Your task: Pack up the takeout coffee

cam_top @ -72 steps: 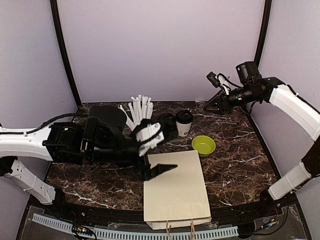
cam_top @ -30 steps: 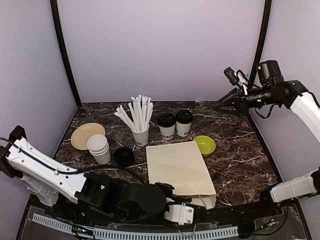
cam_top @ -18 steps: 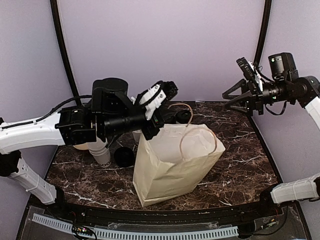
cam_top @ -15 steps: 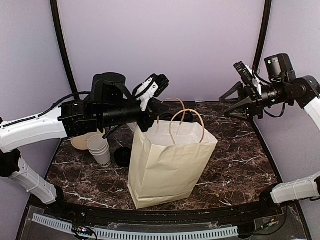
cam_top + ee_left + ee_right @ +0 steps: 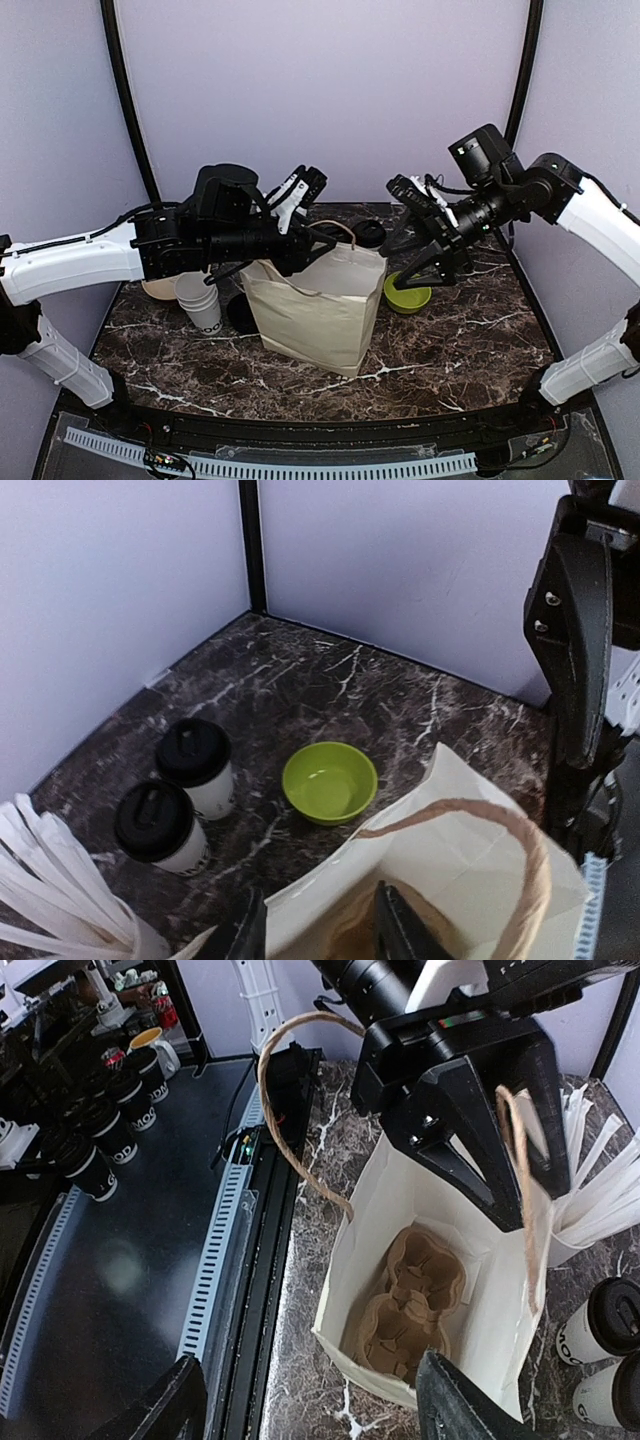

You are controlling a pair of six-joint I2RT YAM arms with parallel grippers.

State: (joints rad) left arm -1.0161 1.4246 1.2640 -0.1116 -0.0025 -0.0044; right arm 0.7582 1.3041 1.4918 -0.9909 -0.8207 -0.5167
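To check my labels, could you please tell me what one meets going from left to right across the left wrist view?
White straws → nearer lidded coffee cup → farther lidded coffee cup → green bowl → open paper bag.

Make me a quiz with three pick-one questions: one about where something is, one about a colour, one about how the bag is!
1. Where are the lidded coffee cups? A. on a shelf B. on the table beside the bowl C. on the floor
2. What colour is the bowl? A. red B. blue C. green
3. How is the paper bag? A. standing, top open B. lying flat C. folded shut
Answers: 1 B, both stand on the marble by it; 2 C, lime green; 3 A, a cardboard carrier shows inside.
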